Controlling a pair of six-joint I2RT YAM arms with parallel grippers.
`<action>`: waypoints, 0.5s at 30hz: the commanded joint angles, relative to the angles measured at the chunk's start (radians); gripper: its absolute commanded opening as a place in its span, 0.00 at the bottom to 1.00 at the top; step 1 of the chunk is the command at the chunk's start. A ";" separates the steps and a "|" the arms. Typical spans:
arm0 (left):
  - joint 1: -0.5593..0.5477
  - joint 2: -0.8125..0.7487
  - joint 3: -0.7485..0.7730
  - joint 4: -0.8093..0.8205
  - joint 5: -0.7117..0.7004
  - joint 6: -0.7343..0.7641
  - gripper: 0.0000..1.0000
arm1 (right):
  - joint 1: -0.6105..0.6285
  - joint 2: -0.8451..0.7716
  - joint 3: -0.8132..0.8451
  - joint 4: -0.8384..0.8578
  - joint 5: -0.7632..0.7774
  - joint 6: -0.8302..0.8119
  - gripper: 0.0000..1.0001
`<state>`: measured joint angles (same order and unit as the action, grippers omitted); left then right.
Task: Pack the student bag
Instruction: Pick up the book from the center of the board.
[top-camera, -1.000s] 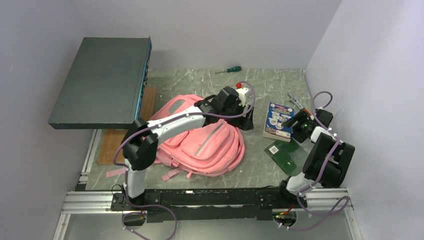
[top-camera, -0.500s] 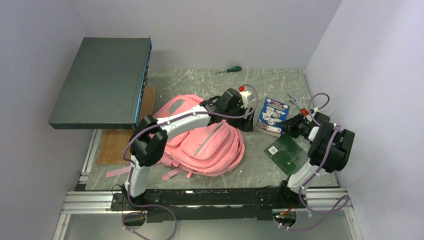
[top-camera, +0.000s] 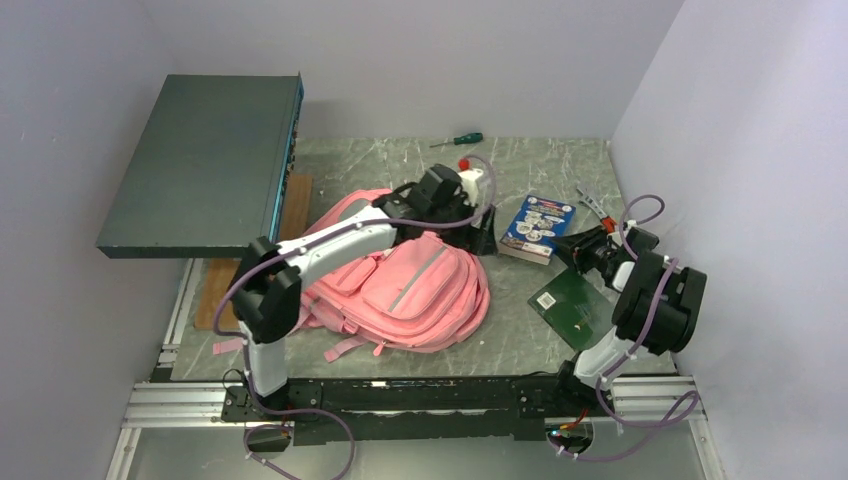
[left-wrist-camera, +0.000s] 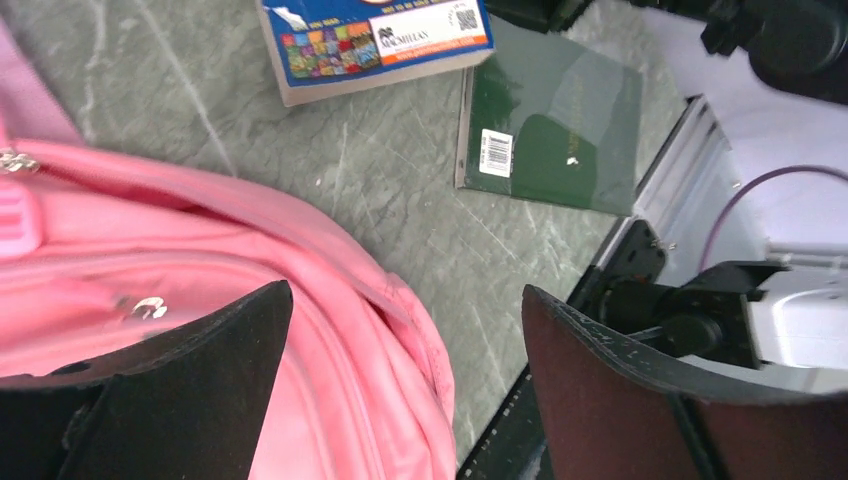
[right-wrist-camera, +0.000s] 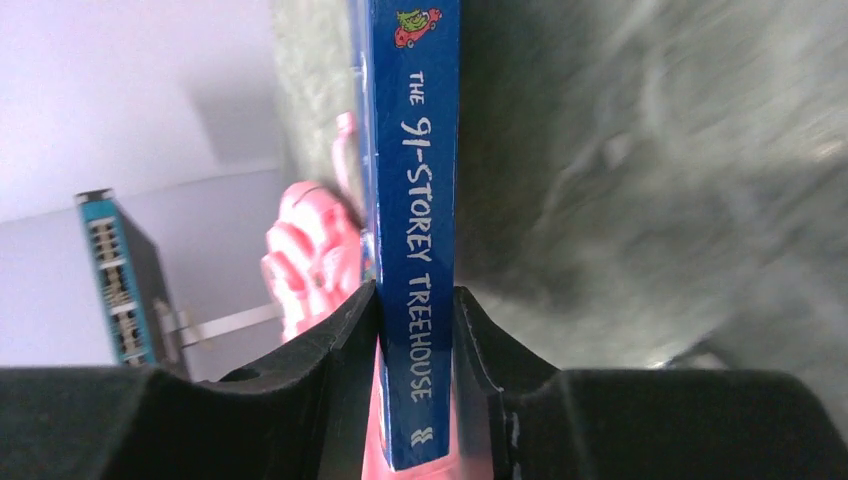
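The bag (top-camera: 400, 290) lies slumped flat on the tabletop (top-camera: 520, 170), directly under the left fingers (left-wrist-camera: 200, 390), which stand spread wide and hold nothing; one finger hangs over pink fabric, the other over bare stone beside the bag's edge. It looks soft and limp, likely to sag and fold wherever it is lifted, so the best hold is probably a zip pull (left-wrist-camera: 150, 307) or a seam ridge just below the fingers, not the loose panel. No open mouth shows, and I cannot tell what is inside it. The right fingers (right-wrist-camera: 340, 350) are clamped on the book (right-wrist-camera: 415, 200), pinching its spine between them, the bag lying beyond its far end. The book is thick, stiff and glossy, so it may pivot in that narrow pinch. A green notebook (left-wrist-camera: 560, 130) lies flat past the left fingers
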<state>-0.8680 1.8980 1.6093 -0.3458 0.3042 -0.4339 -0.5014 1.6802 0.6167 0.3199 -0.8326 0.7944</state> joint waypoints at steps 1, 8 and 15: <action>0.102 -0.148 -0.069 0.011 0.096 -0.120 0.90 | 0.037 -0.171 -0.034 0.103 -0.132 0.249 0.00; 0.241 -0.254 -0.163 0.052 0.193 -0.342 0.93 | 0.095 -0.323 -0.027 0.070 -0.152 0.326 0.00; 0.255 -0.236 -0.149 0.091 0.224 -0.359 0.99 | 0.130 -0.341 -0.032 0.052 -0.147 0.328 0.00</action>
<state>-0.5964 1.6669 1.4284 -0.3107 0.4770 -0.7609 -0.3916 1.3659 0.5751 0.2974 -0.9268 1.0538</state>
